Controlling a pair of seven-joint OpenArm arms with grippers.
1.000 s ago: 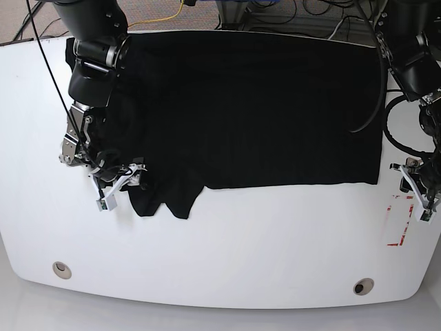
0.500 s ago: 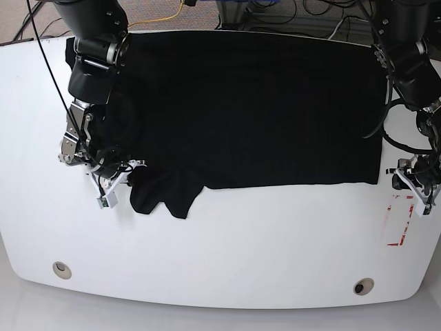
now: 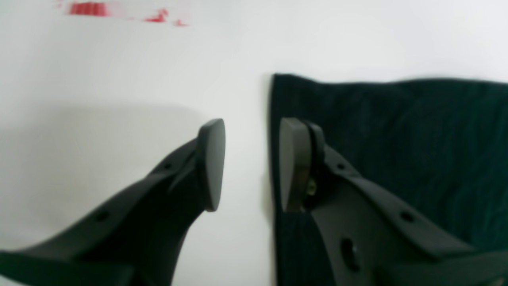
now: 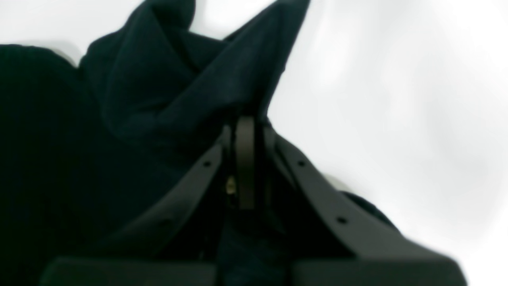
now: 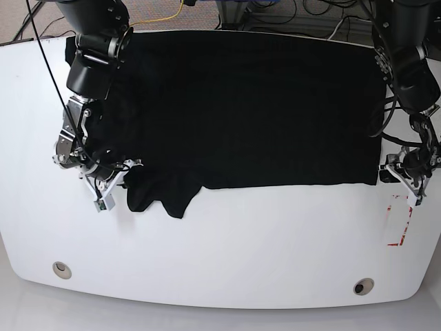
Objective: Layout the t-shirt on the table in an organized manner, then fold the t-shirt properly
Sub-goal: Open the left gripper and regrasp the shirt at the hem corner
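Base view: the t-shirt (image 5: 241, 110) lies spread over the far half of the white tabletop (image 5: 227, 255), with a bunched sleeve (image 5: 162, 193) hanging toward the near edge just beside the right claw (image 5: 114, 181). In the right wrist view, the right claw (image 4: 245, 159) has its jaws pressed together, pinching a raised fold of the t-shirt (image 4: 190, 87); the fabric peaks directly ahead of the tips and fills the area to one side, bare tabletop (image 4: 397, 99) on the other. In the left wrist view, the left claw (image 3: 252, 163) is spread: one finger (image 3: 212, 163) is over bare tabletop (image 3: 119, 79), the other over the corner edge of the t-shirt (image 3: 397, 131). Red tape marks (image 3: 89, 8) lie ahead of the left claw, well apart.
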